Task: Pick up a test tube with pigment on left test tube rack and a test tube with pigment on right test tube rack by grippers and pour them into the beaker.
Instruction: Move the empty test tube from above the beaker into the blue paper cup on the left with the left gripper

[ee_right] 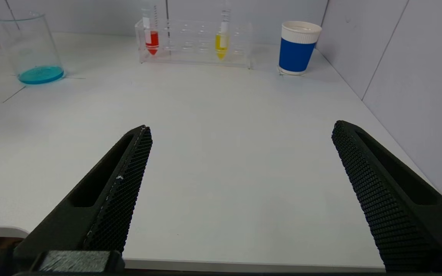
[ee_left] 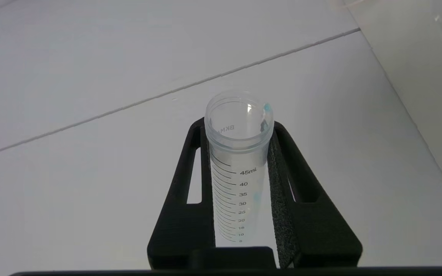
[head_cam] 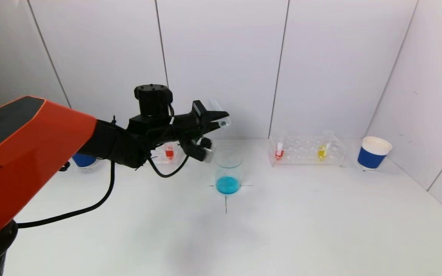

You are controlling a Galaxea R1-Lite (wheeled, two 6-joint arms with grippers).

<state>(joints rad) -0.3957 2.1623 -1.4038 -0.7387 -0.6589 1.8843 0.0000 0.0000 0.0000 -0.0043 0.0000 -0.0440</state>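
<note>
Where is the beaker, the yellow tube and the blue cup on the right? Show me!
Beaker (head_cam: 228, 168): head view, on its clear glass wall above the blue liquid.
Yellow tube (ee_right: 221, 44): right wrist view, on its yellow liquid.
Blue cup (head_cam: 372, 157): head view, on its blue band.

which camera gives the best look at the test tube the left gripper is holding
The left wrist view: the test tube fills the frame between the left gripper's pads, empty except for blue traces near the rim, graduations readable. The head view shows only its open end poking past the gripper above the beaker. The right wrist view doesn't show it.
</note>
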